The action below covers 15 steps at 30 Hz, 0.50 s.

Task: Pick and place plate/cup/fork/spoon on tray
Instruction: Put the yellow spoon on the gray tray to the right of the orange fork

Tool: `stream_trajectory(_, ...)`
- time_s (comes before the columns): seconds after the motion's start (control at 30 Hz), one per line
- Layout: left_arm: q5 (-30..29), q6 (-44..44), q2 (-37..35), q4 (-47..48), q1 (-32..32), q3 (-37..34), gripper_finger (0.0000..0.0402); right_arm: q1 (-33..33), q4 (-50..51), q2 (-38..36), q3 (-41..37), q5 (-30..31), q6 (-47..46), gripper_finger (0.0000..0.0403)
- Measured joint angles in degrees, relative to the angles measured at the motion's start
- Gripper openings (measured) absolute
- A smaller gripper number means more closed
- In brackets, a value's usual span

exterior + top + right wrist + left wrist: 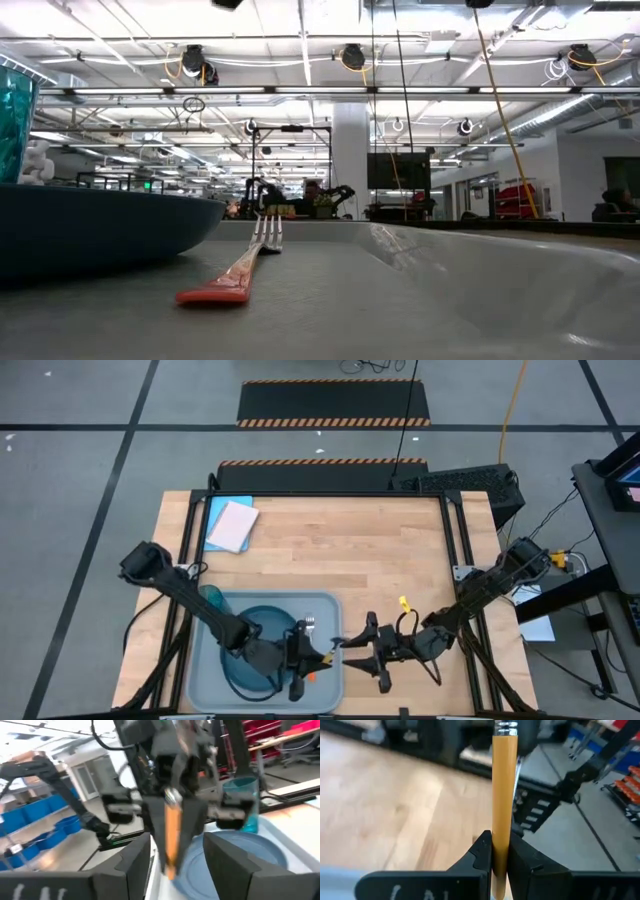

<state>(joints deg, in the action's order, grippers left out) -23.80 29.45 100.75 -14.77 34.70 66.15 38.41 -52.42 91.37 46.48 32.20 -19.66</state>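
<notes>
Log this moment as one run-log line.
left gripper: shut on spoon, over tray | right gripper: open, beside tray | plate, cup, fork: on tray

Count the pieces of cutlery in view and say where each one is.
2. The fork lies flat in the tray beside the plate. The spoon is clamped by its orange handle in the left gripper over the tray's right edge.

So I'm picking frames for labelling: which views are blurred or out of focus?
Left wrist view: spoon handle sharp, table behind soft. Right wrist view: motion-blurred throughout, cup smeared. Low view: fork fairly crisp, plate edge soft.
</notes>
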Motion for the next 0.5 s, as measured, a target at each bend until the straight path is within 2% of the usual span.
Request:
stream_trajectory(0.27,-3.4,4.8,6.5,-6.9,2.4,-0.1,0.0031,-0.1,0.4,0.0,0.0,-0.8,1.3,0.0182)
stream_trajectory(0.5,-4.5,0.9,8.9,-13.9,2.5,-0.1,0.0032,-1.0,2.6,0.1,0.0,-1.4,1.1,0.0182)
